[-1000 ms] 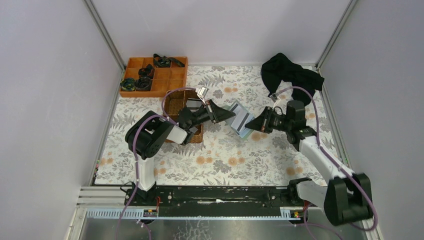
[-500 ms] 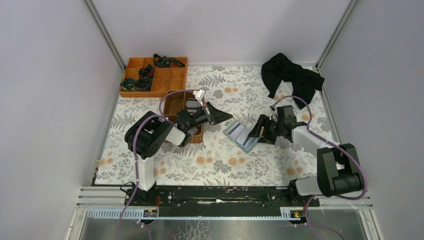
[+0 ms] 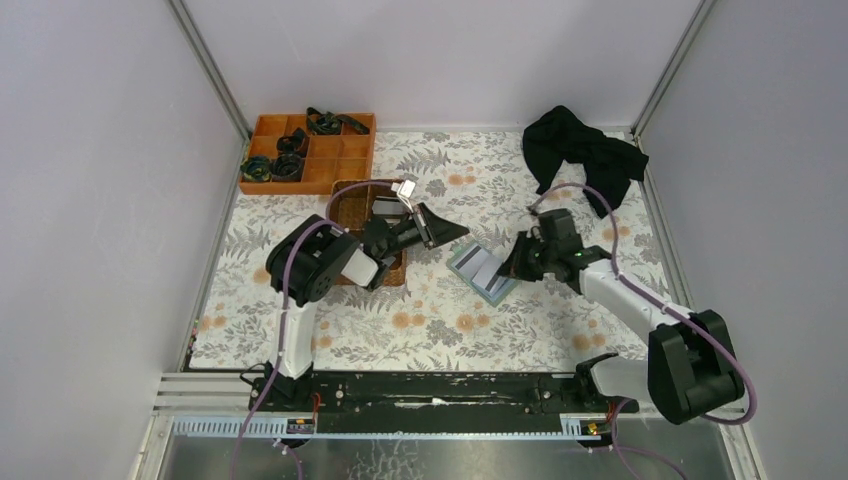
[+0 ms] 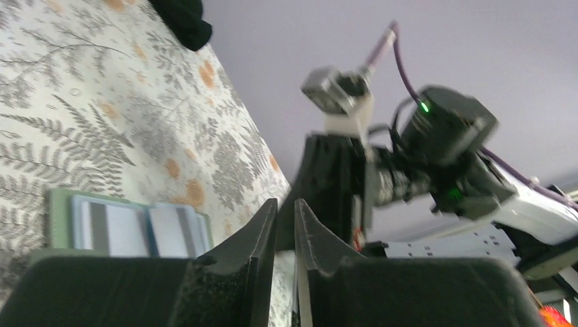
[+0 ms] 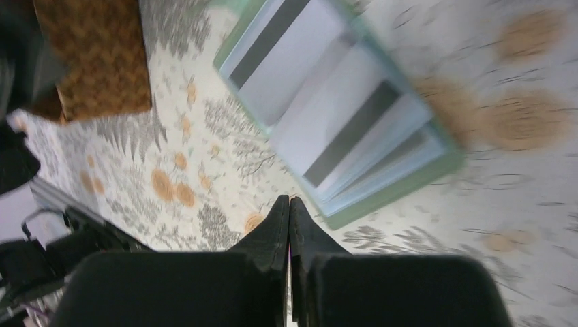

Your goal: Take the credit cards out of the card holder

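Well, at my far left the orange divided tray (image 3: 352,168) is sitting in the back corner of the flowered table (image 3: 440,315), with dark tangled bits (image 3: 288,162) lying in a few of its compartments. Just in front of it the brown wicker basket (image 3: 350,205) is standing, and my left arm is reaching across above it.

My left gripper (image 3: 460,233) is hovering over the table and pointing to the right, near the card holder's back-left corner and not touching it. Its 2 fingers (image 4: 249,252) are standing almost together, leaving only a thin slit. The wrist view is clear there, so I can tell that nothing is being pinched in that slit.

The card holder (image 3: 481,268) is lying open and flat near the middle of the table, between my 2 grippers, showing its light blue inside and green rim. The credit cards (image 5: 300,75) are sitting in its slots, whitish with dark stripes; I am seeing at least 2.

My right gripper (image 3: 506,272) is reaching down low at the holder's right edge. Its fingers (image 5: 272,235) are pressing tight against each other, with the tips just beside the green rim.

Farther right and back, a black cloth (image 3: 580,150) is lying bunched in the corner.
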